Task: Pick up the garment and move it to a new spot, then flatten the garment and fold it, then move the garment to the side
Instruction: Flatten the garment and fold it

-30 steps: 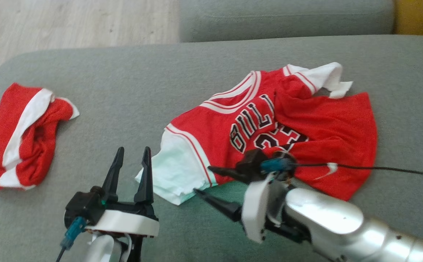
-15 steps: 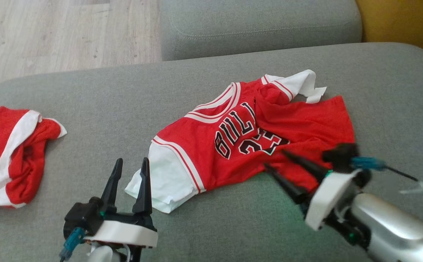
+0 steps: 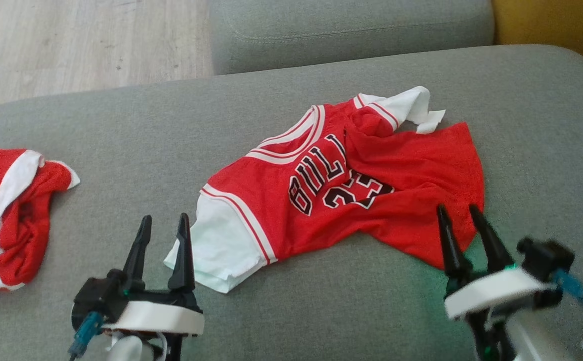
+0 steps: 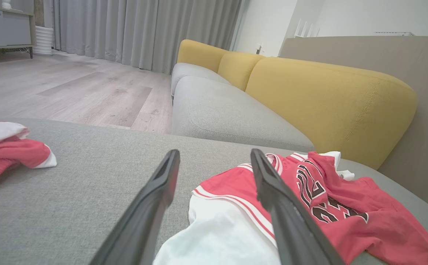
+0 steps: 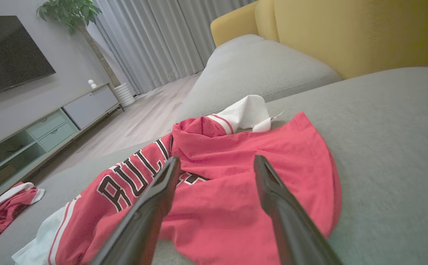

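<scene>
Red jersey point(image 3: 351, 190) lies crumpled about mid-way across the grey seat point(image 3: 121, 130), print side up. One white sleeve point(image 3: 216, 250) sits at its near-left corner and the other is bunched at the far edge.

Left gripper point(image 3: 165, 217) is well above the seat at near-left, fingers spread wide w/ nothing between them. One tip overlaps the white sleeve in head view, but isn't touching it. Right gripper point(image 3: 456, 207) is at near-right, also spread and empty, tips over the red hem. Right wrist view has fabric under the fingers; they aren't touching it.

Open room:
- There is a wide bare strip of seat between the jersey and a second red-and-white cloth point(image 3: 10, 215) at far left.
- There is more bare seat right of the jersey, out to the rounded right edge, and a band along the far edge.
- Beyond the far edge is wood floor point(image 3: 70, 40) on the left and another grey cushion point(image 3: 346, 30) in the middle, w/ a yellow backrest point(image 3: 552, 25) at the right corner.

Hidden or cut off:
- The second cloth is clipped by the left frame edge.
- The jersey's right half is folded over itself and covers part of the number, so the lettering is only partly readable.
- The right gripper's wrist is blurred.
- Both arms are cut by the bottom edge.
</scene>
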### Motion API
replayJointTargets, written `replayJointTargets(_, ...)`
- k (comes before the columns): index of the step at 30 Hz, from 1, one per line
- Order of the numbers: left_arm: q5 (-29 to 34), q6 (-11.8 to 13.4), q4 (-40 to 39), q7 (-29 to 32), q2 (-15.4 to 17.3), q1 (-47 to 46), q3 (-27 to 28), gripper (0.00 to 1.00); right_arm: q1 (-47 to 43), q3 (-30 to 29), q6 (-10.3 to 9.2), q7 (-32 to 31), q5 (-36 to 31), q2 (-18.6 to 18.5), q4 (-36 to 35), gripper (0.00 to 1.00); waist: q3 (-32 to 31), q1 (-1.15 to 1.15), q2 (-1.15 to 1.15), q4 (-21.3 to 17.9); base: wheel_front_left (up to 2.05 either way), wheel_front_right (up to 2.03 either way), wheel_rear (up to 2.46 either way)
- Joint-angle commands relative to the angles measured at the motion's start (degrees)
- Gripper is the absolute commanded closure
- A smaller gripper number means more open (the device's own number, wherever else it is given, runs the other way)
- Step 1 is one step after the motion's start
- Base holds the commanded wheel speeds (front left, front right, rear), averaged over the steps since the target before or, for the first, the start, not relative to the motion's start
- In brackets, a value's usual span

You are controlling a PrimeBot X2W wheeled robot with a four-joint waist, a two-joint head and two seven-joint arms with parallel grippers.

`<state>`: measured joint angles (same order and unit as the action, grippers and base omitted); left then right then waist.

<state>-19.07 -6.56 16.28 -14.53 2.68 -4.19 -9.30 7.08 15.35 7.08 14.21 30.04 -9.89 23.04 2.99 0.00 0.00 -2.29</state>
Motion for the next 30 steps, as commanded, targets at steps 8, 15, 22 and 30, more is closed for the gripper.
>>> replayJointTargets(8,1.8,0.0,-0.8,-0.5,0.2,-2.5,2.9,0.00,-5.1,-6.1,0.41,0.8,-9.4,6.4,-6.4,0.00,0.4,0.00,0.00,-0.8,0.00,0.00,0.00)
replayJointTargets(15,2.3,-0.1,-0.4,-0.5,0.2,-2.3,3.4,0.00,-5.6,-7.7,0.41,0.8,-11.1,7.0,-8.0,0.00,0.2,0.00,0.00,-1.0,0.00,0.00,0.00)
replayJointTargets(22,4.8,0.3,2.2,-0.5,0.2,-2.9,2.8,0.00,-5.4,-7.9,0.41,0.8,-11.2,7.0,-8.9,0.00,0.9,0.00,0.00,-1.1,0.00,0.00,0.00)
replayJointTargets(30,9.9,3.2,12.3,-0.5,1.1,-6.0,3.1,0.00,-5.3,-7.7,0.41,0.8,-11.4,7.0,-9.0,0.00,2.3,0.00,0.00,-1.3,0.00,0.00,0.00)
